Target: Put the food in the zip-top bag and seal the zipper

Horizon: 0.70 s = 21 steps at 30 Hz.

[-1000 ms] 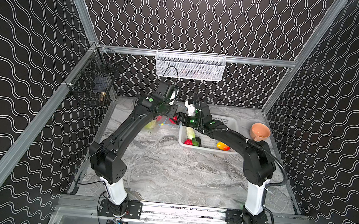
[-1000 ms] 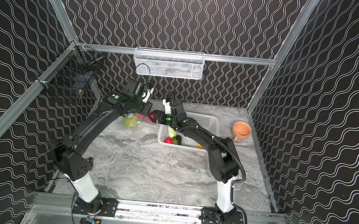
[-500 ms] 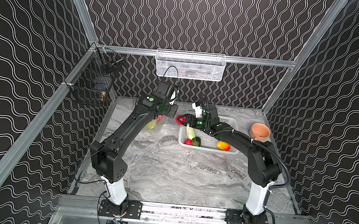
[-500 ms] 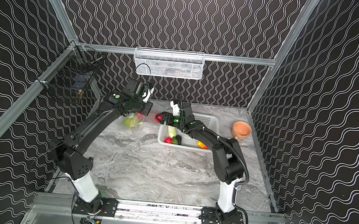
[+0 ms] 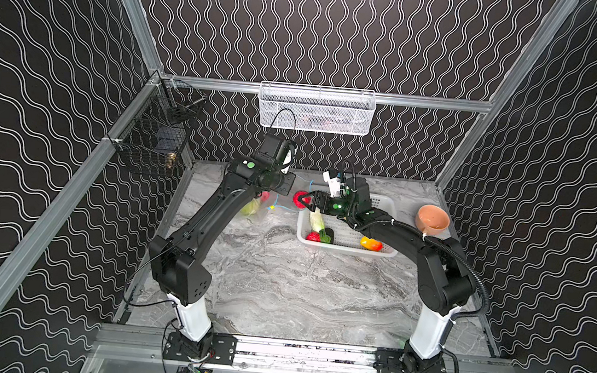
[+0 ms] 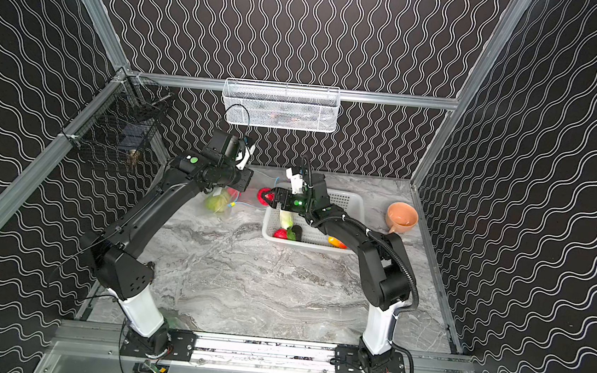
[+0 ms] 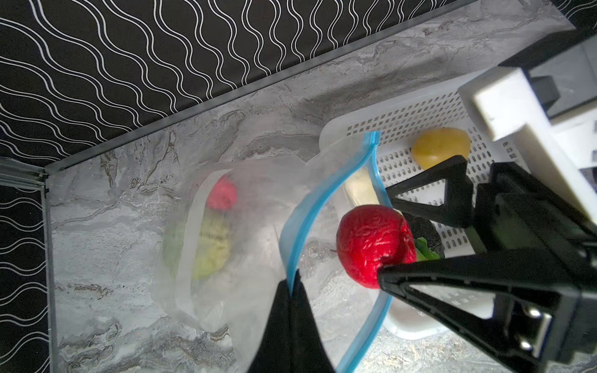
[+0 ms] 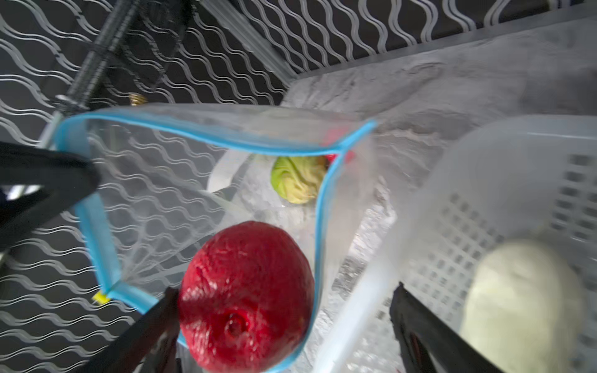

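Step in hand, as I'm reading it: getting the round red fruit into the zip-top bag (image 7: 252, 200), which is lying at the far left of the tabletop (image 5: 281, 285), just left of the white basket (image 5: 339, 249), w/ the cabbage (image 8: 298, 179) already sitting deep inside. The left pincer (image 7: 290, 292) is clamping shut on the zipper (image 8: 97, 239), lifting 1 lip so the mouth is gaping rightward. The right pincer (image 8: 286, 287) is standing spread wide at that mouth. The red fruit is sitting between its tips, touching 1 finger (image 8: 163, 306) w/ a clear gap to the other, so it isn't being squeezed & I cannot tell what is bearing it. To do this well, IMO, the fruit should be going well past the blue strip toward the cabbage before the right arm is backing out, w/ the lifted lip held high & steady. A release right at the edge is risking a roll-out. Radish (image 5: 316, 220), eggplant (image 5: 329, 234) & mango (image 5: 370, 244) are waiting in the white basket.
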Available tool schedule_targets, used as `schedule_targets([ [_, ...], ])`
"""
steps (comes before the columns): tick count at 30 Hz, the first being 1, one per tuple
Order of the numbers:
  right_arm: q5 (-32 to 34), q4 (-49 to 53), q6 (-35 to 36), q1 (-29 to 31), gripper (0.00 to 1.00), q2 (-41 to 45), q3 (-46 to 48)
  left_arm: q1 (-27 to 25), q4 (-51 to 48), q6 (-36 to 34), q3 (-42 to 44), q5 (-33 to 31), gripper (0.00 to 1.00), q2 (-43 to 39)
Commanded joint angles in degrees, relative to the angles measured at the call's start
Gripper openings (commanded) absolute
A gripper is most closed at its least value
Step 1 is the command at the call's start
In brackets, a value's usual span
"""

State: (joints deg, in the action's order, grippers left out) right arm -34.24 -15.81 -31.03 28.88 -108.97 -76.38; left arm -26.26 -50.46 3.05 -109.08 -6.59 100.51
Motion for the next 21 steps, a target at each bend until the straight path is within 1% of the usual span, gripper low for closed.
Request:
schedule_targets([
  [1, -4.3, -6.1, -2.9, 0.1, 0.99, -2.3, -1.7, 0.1, 0.1, 1.1, -0.6, 1.1, 0.00, -0.2],
  [7, -5.5, -6.2, -3.4, 0.2, 0.99, -5.6, -4.6, 0.0, 0.1, 0.9, -0.8, 0.8, 0.00, -0.7],
  [10, -5.4, -5.9, -2.8, 0.0, 0.99, -6.5, -4.5, 0.0, 0.1, 0.9, -1.1, 0.3, 0.00, -0.6],
  [15, -5.3, -5.3, -1.7, -0.9, 0.99, -6.4, -2.9, 0.0, -0.1, 0.7, -1.4, -1.2, 0.00, -0.1],
  [21, -6.0, -7.1, -2.6, -3.0, 0.99, -4.3, 1.4, 0.0, 0.3, 0.5, -1.0, -2.2, 0.00, -0.8],
])
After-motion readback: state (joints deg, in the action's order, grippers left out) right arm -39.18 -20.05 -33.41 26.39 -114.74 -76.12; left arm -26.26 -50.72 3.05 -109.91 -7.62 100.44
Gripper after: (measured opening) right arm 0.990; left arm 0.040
